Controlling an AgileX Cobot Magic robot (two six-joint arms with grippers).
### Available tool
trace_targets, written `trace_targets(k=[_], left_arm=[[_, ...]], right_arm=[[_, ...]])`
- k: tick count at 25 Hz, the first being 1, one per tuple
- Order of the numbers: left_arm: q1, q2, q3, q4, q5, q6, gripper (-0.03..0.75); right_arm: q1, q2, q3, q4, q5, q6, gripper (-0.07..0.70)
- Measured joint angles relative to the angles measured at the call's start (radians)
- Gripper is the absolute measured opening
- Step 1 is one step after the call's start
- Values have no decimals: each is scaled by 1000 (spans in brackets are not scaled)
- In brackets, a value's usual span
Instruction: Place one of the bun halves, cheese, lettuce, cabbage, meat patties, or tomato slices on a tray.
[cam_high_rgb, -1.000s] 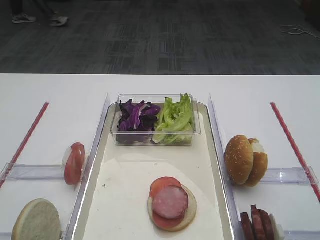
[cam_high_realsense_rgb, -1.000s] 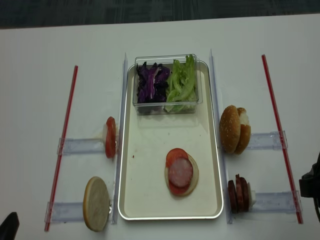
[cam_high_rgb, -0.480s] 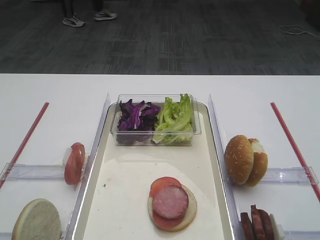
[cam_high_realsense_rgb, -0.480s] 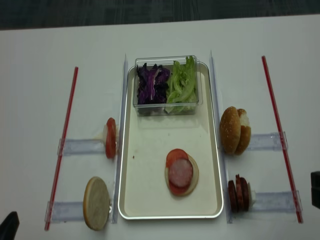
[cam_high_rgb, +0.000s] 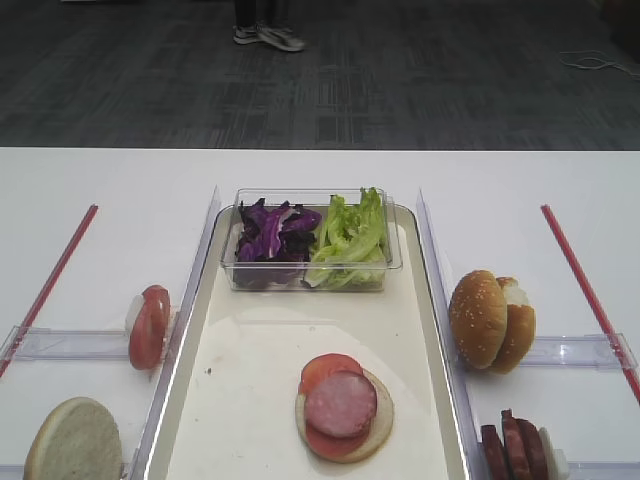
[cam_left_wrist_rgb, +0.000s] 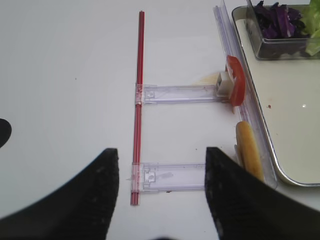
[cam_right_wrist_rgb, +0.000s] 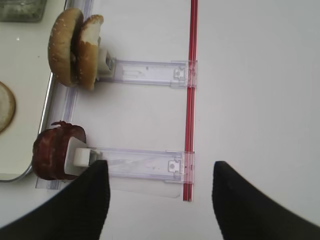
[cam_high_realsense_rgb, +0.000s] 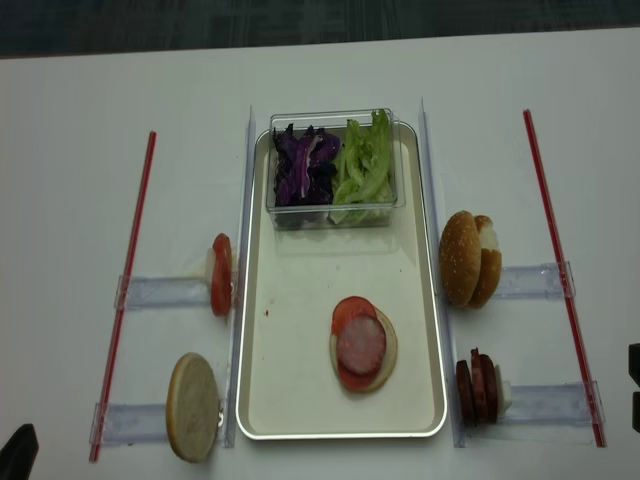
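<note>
From the high front view, the tray (cam_high_rgb: 250, 400) is lying down the middle of the white table (cam_high_rgb: 100, 200), and a clear box (cam_high_rgb: 310, 262) is sitting at its far end, holding the cabbage (cam_high_rgb: 272, 232) on the left and the lettuce (cam_high_rgb: 350, 238) on the right. Nearer the camera on the tray, a pale bun half is lying flat with a tomato slice and a meat patty (cam_high_rgb: 341, 404) stacked on it. Off the tray to the right, two bun halves (cam_high_rgb: 490, 320) are standing on edge in a clear holder, and the meat patties (cam_high_rgb: 512, 448) are standing in the next holder. To the left, the tomato slices (cam_high_rgb: 148, 326) are standing upright, and another bun half (cam_high_rgb: 74, 440) is leaning beside the tray. In my right wrist view, my right gripper (cam_right_wrist_rgb: 159, 200) is hovering with its dark fingers spread well apart and gripping nothing, above the table just beside the patty holder. In my left wrist view, my left gripper (cam_left_wrist_rgb: 161, 195) is likewise standing wide apart and carrying nothing, over a clear rail near a red strip (cam_left_wrist_rgb: 138, 115). In the overhead view, both of my grippers are barely showing at the picture's edges, well apart from the tray.
</note>
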Motion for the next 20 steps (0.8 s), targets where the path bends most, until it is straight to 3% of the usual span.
trace_targets(k=[20], left_arm=[[0, 0, 0, 0, 0, 0, 399]], right_arm=[[-1, -258, 0, -1, -28, 22, 454]])
